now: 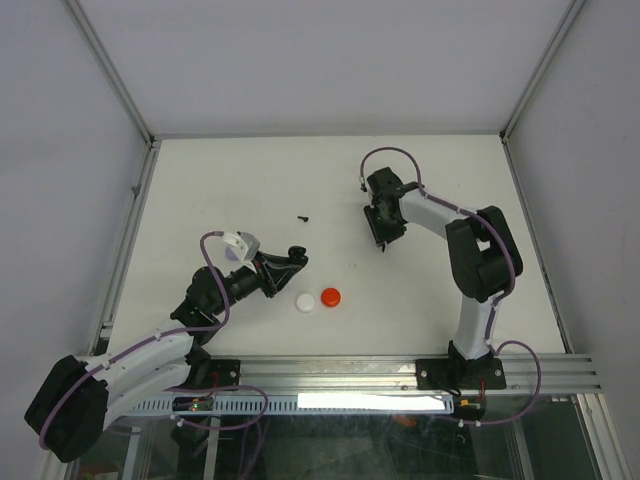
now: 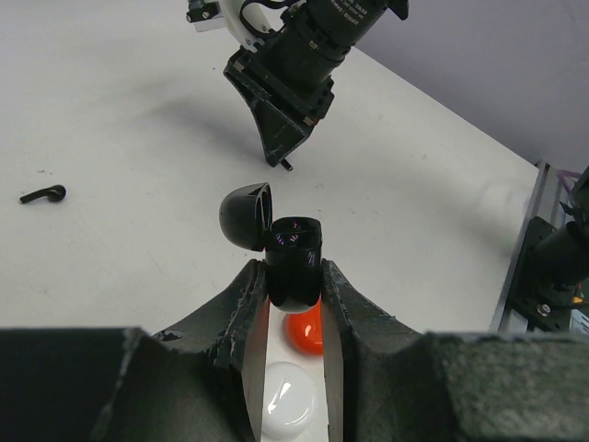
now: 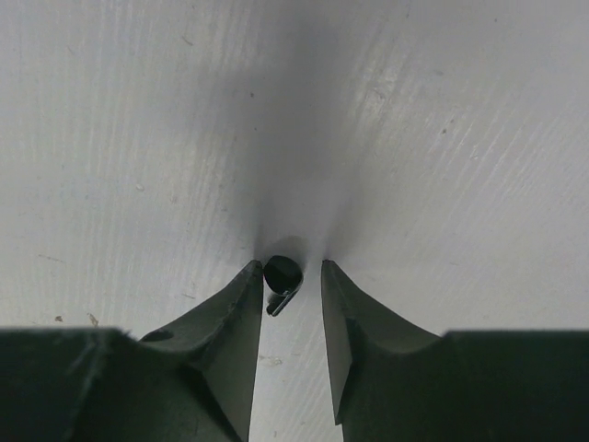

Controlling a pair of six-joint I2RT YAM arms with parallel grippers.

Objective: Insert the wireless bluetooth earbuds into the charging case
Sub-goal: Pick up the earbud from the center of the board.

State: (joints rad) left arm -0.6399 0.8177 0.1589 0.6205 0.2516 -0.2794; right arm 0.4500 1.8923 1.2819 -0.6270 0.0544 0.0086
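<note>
Black charging case (image 2: 295, 247): lid hinged open, raised off the table (image 1: 240, 175) at its near-left part.
Left gripper (image 2: 293, 273): fingers clamped on the case body.
Right gripper (image 3: 292, 269): fingers still open a little around an earbud on the table, black, stem poking out at the tips; far and right of the case.
Loose earbud (image 1: 303, 216): black, flat on the table, between the two grippers, toward the far side.
Red case (image 1: 330, 297) and white case (image 1: 305, 301): closed, just beside each other, near edge.
</note>
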